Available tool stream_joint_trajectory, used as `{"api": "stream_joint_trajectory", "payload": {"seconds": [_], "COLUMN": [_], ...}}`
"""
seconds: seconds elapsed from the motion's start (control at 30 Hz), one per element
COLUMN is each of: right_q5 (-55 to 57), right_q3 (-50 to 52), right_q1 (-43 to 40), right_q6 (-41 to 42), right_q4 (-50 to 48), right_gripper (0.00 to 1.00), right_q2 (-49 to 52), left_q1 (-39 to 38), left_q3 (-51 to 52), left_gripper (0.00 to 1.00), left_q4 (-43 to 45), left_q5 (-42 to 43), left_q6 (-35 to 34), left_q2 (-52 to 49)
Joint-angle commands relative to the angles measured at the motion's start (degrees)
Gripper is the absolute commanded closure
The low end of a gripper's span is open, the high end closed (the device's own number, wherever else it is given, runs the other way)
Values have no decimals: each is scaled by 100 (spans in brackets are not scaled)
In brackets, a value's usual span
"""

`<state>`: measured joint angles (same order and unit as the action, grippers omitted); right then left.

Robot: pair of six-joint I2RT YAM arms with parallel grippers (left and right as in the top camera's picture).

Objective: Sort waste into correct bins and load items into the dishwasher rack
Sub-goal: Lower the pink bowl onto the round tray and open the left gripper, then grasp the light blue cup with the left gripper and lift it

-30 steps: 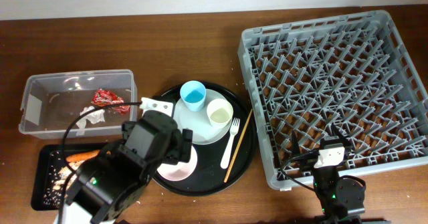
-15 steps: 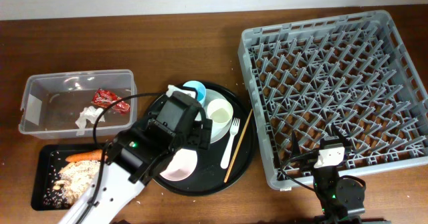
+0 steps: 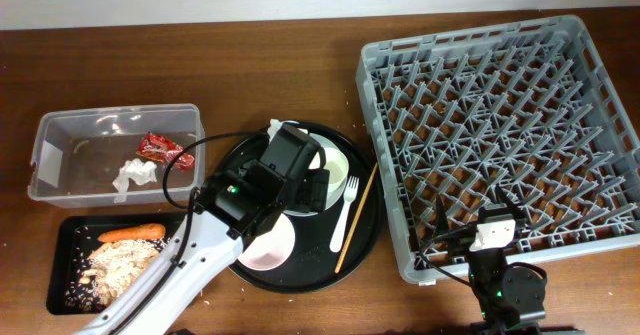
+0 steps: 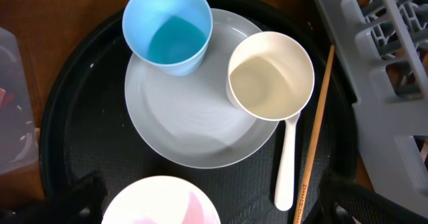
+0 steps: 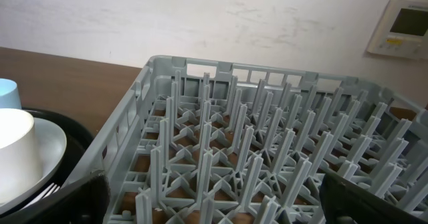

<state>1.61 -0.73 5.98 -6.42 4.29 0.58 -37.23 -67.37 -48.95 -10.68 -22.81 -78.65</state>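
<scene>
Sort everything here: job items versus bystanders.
Job: red crinkled wrapper, white tissue, orange carrot, rice scraps, clear plastic tub, shallow black rectangular tray, light blue cup, cream cup, pink bowl, grey-green plate, white fork, wooden chopsticks, grey pegged rack.
Bystanders: round black tray, white wall panel.

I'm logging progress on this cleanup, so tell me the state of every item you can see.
dishwasher rack: nothing loaded
light blue cup: upright, empty, on plate
cream cup: upright, empty, on plate
plate: flat on round tray
pink bowl: upright on round tray
fork: lying on round tray
chopsticks: lying beside fork
clear tub: holds wrapper, tissue
black tray: holds carrot, rice scraps
left gripper: open, empty
right gripper: open, empty
</scene>
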Motion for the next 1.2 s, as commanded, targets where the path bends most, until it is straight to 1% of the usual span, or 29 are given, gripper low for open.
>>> {"api": "stream_joint_trajectory", "payload": {"seconds": [0.0, 0.63, 0.77, 0.8, 0.83, 0.9, 0.93, 1.03, 1.07, 1.1, 1.13, 1.17], "right_q5": [33, 33, 33, 33, 33, 33, 33, 33, 33, 33, 33, 33], "right_q3": [42, 42, 42, 42, 42, 42, 42, 42, 42, 42, 42, 42], "right_q1": [-48, -48, -48, -48, -48, -48, -48, -48, -48, -48, -48, -48], "right_q6": [-24, -24, -24, -24, -24, -24, -24, -24, -24, -24, -24, -24], "right_q4": [22, 22, 22, 22, 22, 22, 22, 22, 22, 22, 22, 22], "right_gripper": [1, 1, 1, 1, 1, 1, 1, 1, 1, 1, 1, 1], "right_q2": [-28, -26, -26, -26, -26, -26, -26, -26, -26, -26, -26, -26], "left_q1": [-11, -11, -9, -2, 35, 234, 431, 1152, 1268, 1423, 1532, 1609], "left_q3": [22, 22, 22, 22, 22, 22, 22, 22, 22, 22, 22, 22], "left_gripper": [1, 1, 1, 2, 6, 7, 9, 11, 11, 17, 20, 30], "left_q4": [13, 55, 343, 461, 553, 636, 658, 754, 813, 911, 981, 1088], "left_q5": [-264, -262, -264, -264, -267, -282, -273, -214, -157, -7, 116, 254], "left_q6": [-52, -57, -55, -57, -129, -481, -651, -654, -649, -647, -647, -647], "left_q2": [-22, -26, -42, -55, -63, -131, -214, -651, -750, -903, -1045, -1237]}}
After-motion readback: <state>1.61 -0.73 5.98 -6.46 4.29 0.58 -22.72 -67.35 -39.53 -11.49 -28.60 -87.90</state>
